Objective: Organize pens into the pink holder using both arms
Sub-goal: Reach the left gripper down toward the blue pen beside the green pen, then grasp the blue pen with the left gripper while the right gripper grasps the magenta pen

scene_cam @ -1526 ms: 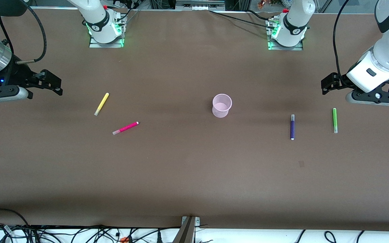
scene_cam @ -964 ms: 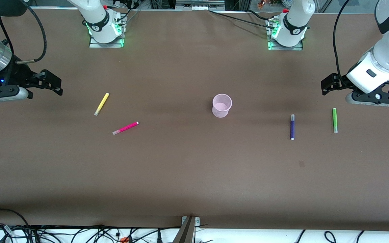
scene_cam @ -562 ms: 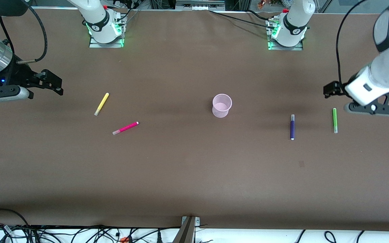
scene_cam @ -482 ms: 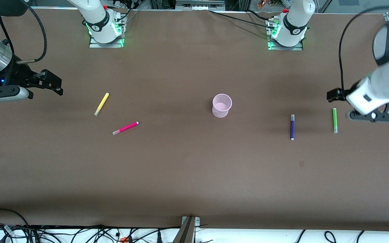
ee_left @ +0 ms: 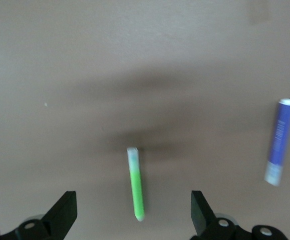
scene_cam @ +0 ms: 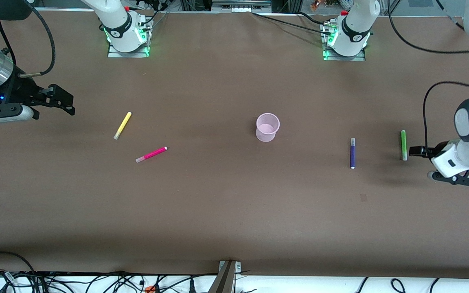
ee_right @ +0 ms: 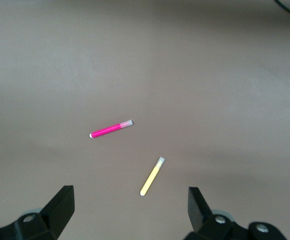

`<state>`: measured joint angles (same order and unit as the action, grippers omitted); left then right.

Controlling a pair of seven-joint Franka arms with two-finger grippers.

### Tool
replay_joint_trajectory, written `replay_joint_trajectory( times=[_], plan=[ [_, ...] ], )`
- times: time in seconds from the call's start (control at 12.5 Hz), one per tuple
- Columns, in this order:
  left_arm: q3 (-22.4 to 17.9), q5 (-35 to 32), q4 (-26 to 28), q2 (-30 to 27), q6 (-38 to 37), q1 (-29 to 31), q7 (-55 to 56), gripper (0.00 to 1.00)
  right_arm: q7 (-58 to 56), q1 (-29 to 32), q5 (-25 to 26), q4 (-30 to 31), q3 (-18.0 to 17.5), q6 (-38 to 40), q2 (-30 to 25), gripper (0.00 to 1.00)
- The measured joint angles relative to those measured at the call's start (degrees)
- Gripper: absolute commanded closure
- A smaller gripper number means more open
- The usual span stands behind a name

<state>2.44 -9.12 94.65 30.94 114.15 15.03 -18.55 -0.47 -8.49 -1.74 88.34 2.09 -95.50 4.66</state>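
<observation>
At the centre of the brown desk (scene_cam: pixel 226 203): pink holder (scene_cam: pixel 267 127), upright, nothing visible inside. No brand, label or legible writing on holder, pens or arms.

Toward the right arm's end of the desk: yellow pen (scene_cam: pixel 122 125) and magenta pen (scene_cam: pixel 151 154), both lying flat and apart from each other, the magenta one nearer the front camera and closer to the holder. Both also seen in the right wrist view, yellow pen (ee_right: pixel 152 176) and magenta pen (ee_right: pixel 111 129).

Toward the left arm's end: dark purple pen (scene_cam: pixel 352 153) and lime green pen (scene_cam: pixel 403 145), lying flat, roughly parallel, well apart; the purple one closer to the holder.

Left end effector (scene_cam: pixel 415 151): well above the desk, coming down just beside the lime green pen, at its end nearer the front camera. Fingers spread wide, holding nothing; in the left wrist view the lime green pen (ee_left: pixel 135 183) lies between the 2 fingertips, untouched, with the dark purple pen (ee_left: pixel 279 141) off to one side.

Right end effector (scene_cam: pixel 63 99): waiting over the desk's edge at the right arm's end, well apart from the yellow pen. Fingers spread wide, empty.
</observation>
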Motion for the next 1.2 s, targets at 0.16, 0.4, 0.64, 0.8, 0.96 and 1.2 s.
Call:
replay_joint_trajectory(
  times=[0.16,0.4,0.64,0.8,0.96,1.2],
  plan=[
    [0.1,0.0,3.8,1.8,7.6,1.8,-1.8,0.0,0.0,0.0,0.0,0.0,0.0,0.0,0.0,0.0],
    [0.4,0.0,11.4,0.5,15.7,3.2,-4.1,0.0,0.0,0.0,0.0,0.1,0.0,0.0,0.4,0.0],
    [0.7,0.0,20.0,-2.7,26.7,5.1,-4.9,0.0,0.0,0.4,0.1,0.5,0.4,0.3,3.8,0.0],
    [0.9,0.0,24.7,-3.9,32.8,5.8,-5.3,0.0,0.0,0.8,0.4,0.5,0.5,0.2,7.1,0.0],
    [1.9,0.0,25.7,-4.6,33.0,5.9,-5.3,0.0,0.2,0.8,1.8,0.7,0.3,0.3,9.9,0.0],
    [6.8,0.1,25.6,-7.0,28.6,6.0,-1.9,0.0,12.4,-2.1,1.9,1.3,-0.3,0.0,12.2,0.0]
  ],
)
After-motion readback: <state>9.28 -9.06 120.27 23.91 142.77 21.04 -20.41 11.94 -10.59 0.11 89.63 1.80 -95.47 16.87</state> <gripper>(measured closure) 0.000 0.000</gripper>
